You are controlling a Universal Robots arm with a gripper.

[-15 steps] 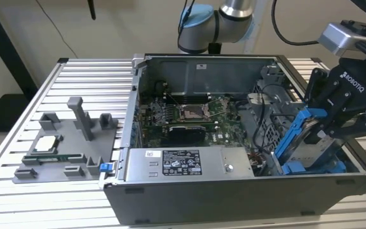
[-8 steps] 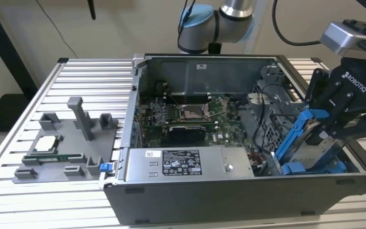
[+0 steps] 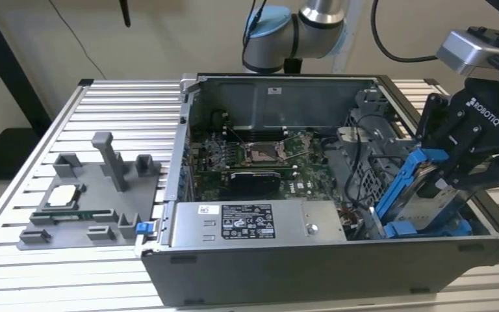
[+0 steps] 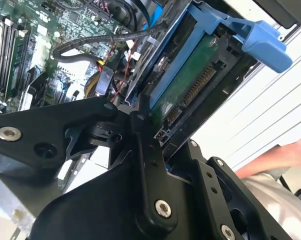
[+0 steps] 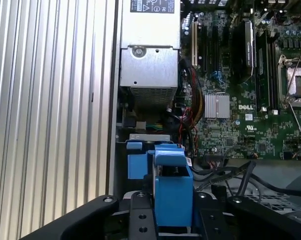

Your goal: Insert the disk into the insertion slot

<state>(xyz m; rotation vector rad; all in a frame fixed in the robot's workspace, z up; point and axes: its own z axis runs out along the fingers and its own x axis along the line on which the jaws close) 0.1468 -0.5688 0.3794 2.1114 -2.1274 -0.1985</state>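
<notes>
In the exterior view the gripper (image 3: 479,153) covers the upper part of the disk (image 3: 416,195), and its lower end shows above the case wall (image 3: 319,270). A person's arm (image 4: 270,157) is cut off at the second wrist view's edge.

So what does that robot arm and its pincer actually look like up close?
The arm is a silver tube with pale blue caps at its rounded joints, and black cables loop beside it. A grey camera box sits near the wrist. The pincer is matte black with white lettering; in the second wrist view its linked fingers carry silver screws.
</notes>
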